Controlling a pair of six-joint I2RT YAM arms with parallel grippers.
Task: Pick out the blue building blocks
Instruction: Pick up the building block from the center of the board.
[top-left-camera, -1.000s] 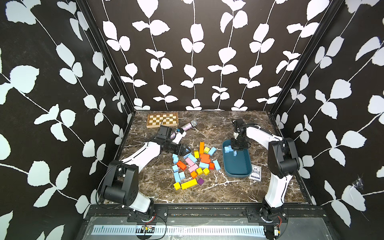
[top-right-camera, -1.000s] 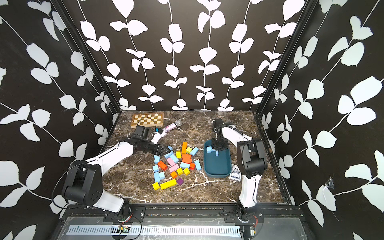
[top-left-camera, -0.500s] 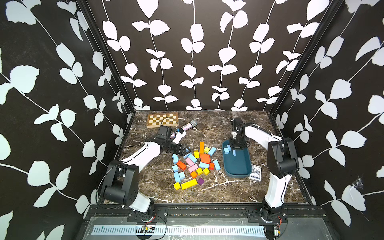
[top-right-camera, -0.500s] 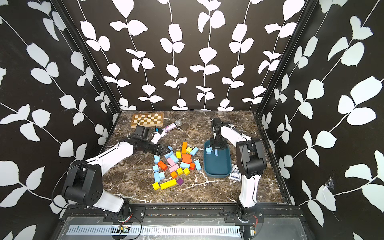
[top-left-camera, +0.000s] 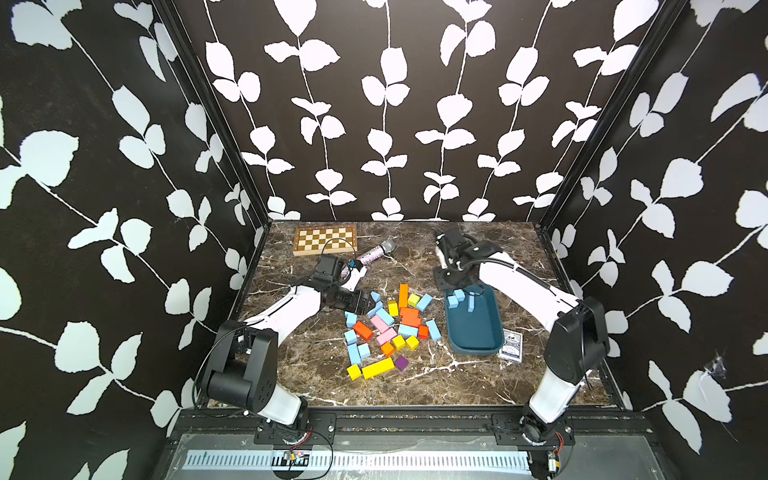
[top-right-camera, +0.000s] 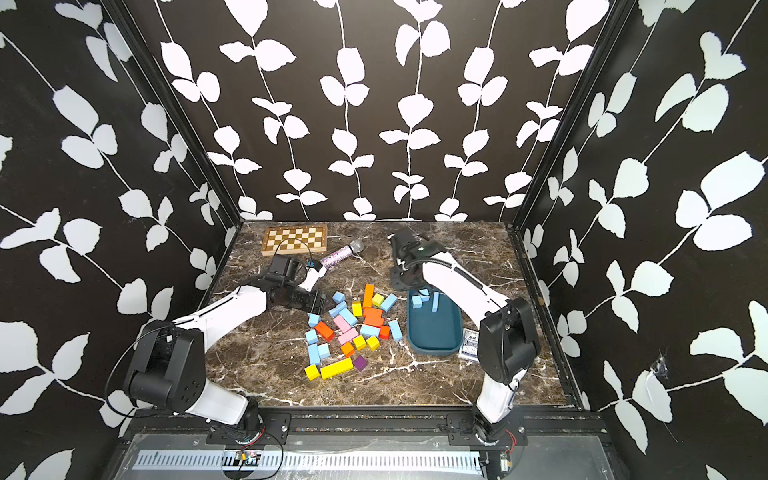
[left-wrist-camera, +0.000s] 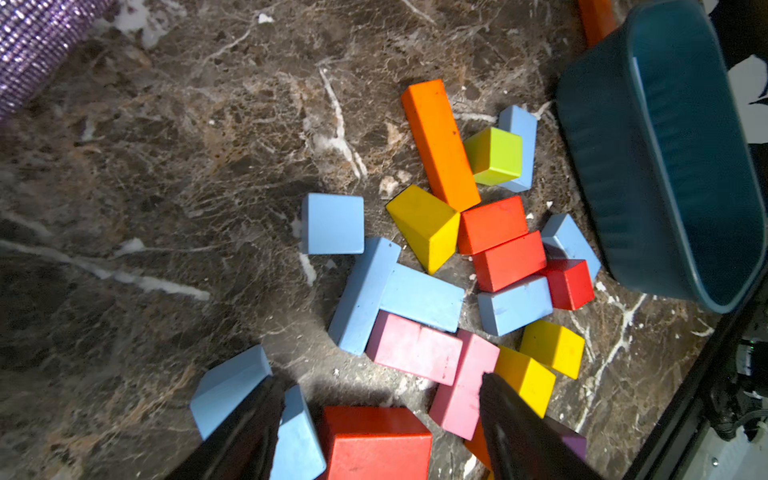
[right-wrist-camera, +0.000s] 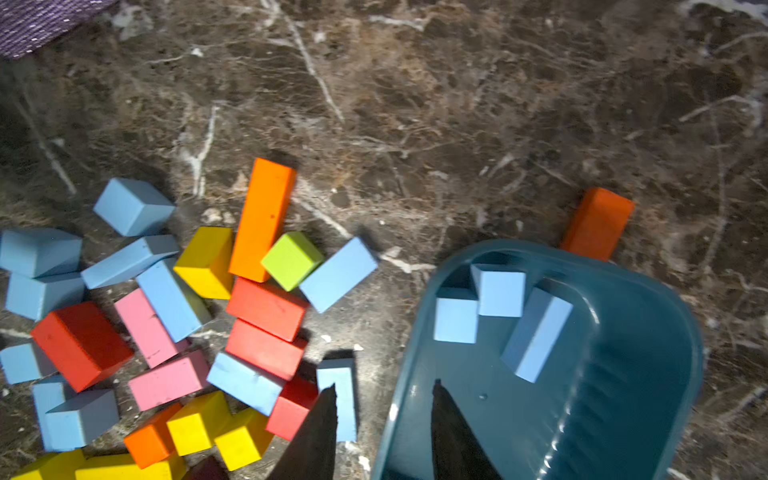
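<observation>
Several blue building blocks (top-left-camera: 353, 353) lie mixed with pink, yellow, orange and red blocks mid-table. Three more blue blocks (right-wrist-camera: 500, 291) rest at the far end of the dark teal tray (top-left-camera: 473, 351), also seen in the other top view (top-right-camera: 432, 352). My right gripper (right-wrist-camera: 384, 384) hovers open and empty over the tray's far rim, seen in both top views (top-left-camera: 457, 286) (top-right-camera: 417, 286). My left gripper (left-wrist-camera: 379, 378) stands open low at the pile's far left edge (top-left-camera: 368, 303). A red block (left-wrist-camera: 374, 440) and a blue block (left-wrist-camera: 297, 436) sit between its fingers.
A chessboard (top-left-camera: 325, 240) and a glittery purple microphone (top-left-camera: 376, 251) lie at the back left. A card deck (top-left-camera: 511, 345) sits right of the tray. An orange block (right-wrist-camera: 596, 222) lies behind the tray's far end. Patterned walls close three sides.
My right gripper has opened and a blue bar now lies in the tray beside the other blue blocks. The left arm has hardly moved.
</observation>
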